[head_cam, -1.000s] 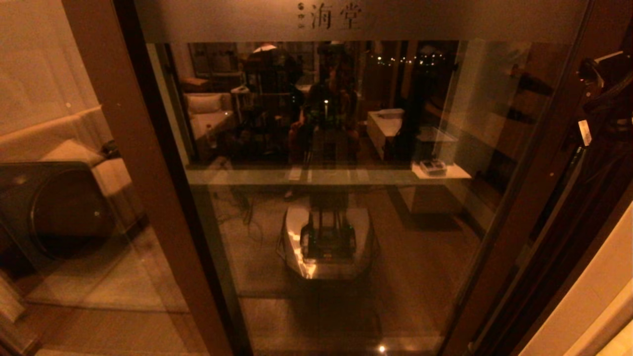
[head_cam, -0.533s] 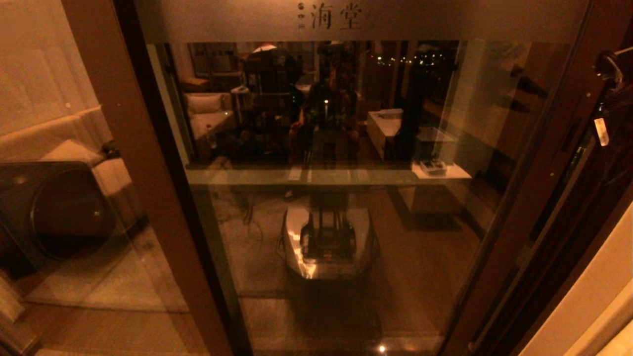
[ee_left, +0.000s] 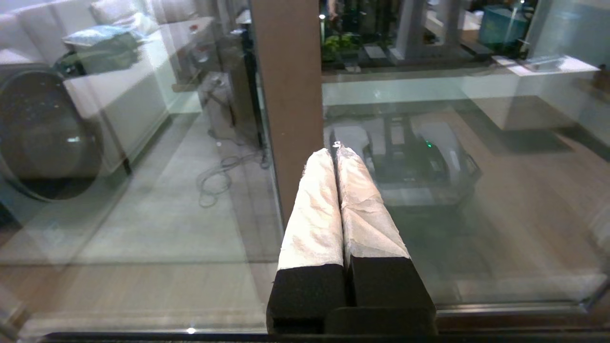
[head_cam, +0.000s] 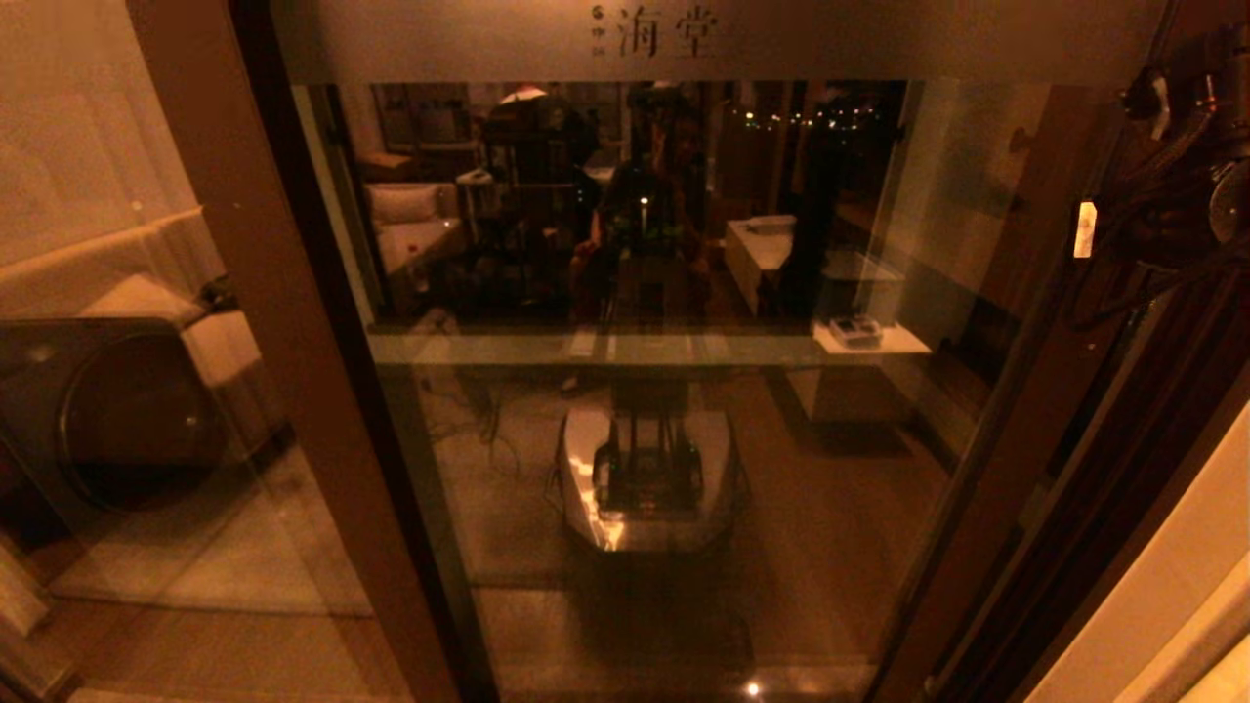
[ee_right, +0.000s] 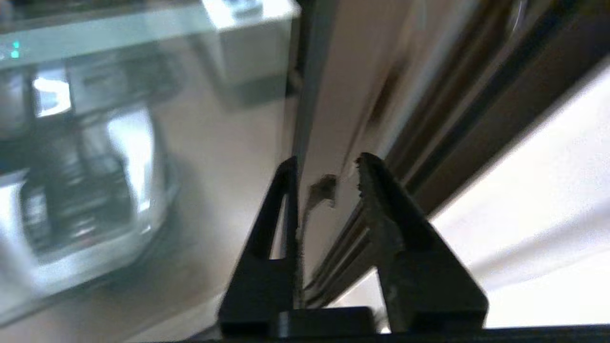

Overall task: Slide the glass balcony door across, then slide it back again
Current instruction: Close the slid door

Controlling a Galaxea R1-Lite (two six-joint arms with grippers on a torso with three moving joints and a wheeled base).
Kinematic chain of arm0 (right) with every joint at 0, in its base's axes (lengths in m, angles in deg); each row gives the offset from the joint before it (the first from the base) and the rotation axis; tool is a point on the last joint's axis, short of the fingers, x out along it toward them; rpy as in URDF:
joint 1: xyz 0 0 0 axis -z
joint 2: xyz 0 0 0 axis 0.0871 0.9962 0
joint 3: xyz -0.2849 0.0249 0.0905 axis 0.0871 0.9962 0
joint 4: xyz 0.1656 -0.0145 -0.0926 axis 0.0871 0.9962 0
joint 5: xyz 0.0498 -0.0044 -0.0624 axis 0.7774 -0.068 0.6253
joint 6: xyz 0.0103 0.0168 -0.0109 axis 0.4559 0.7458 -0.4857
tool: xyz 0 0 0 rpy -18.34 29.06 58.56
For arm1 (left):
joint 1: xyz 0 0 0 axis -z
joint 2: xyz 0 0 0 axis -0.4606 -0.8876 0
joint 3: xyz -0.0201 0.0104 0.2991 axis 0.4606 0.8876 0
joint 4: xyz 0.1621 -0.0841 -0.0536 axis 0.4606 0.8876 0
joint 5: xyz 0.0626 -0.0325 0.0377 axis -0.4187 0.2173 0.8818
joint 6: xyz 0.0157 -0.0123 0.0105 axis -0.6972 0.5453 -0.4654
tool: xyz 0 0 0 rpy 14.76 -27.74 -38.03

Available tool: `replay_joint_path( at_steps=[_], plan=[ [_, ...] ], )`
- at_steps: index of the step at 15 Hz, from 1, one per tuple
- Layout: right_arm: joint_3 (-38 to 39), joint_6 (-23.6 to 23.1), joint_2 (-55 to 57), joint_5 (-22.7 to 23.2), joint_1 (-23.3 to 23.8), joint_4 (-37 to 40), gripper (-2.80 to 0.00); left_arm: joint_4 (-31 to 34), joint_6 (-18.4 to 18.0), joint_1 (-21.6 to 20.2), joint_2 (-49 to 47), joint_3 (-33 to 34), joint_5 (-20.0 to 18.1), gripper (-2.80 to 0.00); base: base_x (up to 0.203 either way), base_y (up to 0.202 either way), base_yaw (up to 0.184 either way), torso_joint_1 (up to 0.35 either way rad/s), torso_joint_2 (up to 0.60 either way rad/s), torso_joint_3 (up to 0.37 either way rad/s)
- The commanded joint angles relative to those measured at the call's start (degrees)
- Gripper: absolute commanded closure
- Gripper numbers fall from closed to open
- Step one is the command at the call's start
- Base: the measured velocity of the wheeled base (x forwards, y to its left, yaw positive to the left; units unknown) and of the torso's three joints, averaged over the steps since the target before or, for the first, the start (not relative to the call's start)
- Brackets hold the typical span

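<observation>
up high, the right claw [ee_right: 326, 164] hangs almost shut and empty before the glass balcony door [ee_right: 333, 95] stile; left claw [ee_left: 336, 151] pinched closed.

Look at the frosted band [head_cam: 684, 39] topping the glass balcony door [head_cam: 664, 391]. You can read 海堂 there. The smaller marks just left of those characters are probably a logo, too small to read.

My head camera looks forward and down, close to the glass balcony door [head_cam: 684, 391], its frosted band at the top of the frame. My left wrist camera sits behind the left end effector [ee_left: 337, 152], facing the same glass and a brown frame post [ee_left: 290, 95]. My right wrist camera looks past the right end effector [ee_right: 326, 164] along the door's stile. All three share the robot's reflection [head_cam: 645, 478].
</observation>
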Motion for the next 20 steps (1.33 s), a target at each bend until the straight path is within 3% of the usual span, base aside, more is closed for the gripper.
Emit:
replay_joint_path(
  at_steps=[1, 5, 10, 20],
  plan=[
    [3.1, 1.1, -2.5, -0.4, -1.5, 0.3, 0.00, 0.0, 0.0, 0.0, -0.1, 1.8, 0.0, 0.00, 0.000, 0.000, 0.000, 0.000, 0.00, 0.000],
    [0.3, -0.4, -2.5, -1.4, -0.4, 2.8, 0.00, 0.0, 0.0, 0.0, -0.1, 1.7, 0.0, 0.00, 0.000, 0.000, 0.000, 0.000, 0.00, 0.000],
    [-1.7, 0.2, 0.1, -2.7, 10.0, 6.2, 0.00, 0.0, 0.0, 0.0, -0.1, 1.8, 0.0, 0.00, 0.000, 0.000, 0.000, 0.000, 0.00, 0.000],
    [-0.1, 4.0, 4.2, -1.3, 9.7, 3.0, 0.00, 0.0, 0.0, 0.0, -0.1, 1.8, 0.0, 0.00, 0.000, 0.000, 0.000, 0.000, 0.00, 0.000]
  ],
)
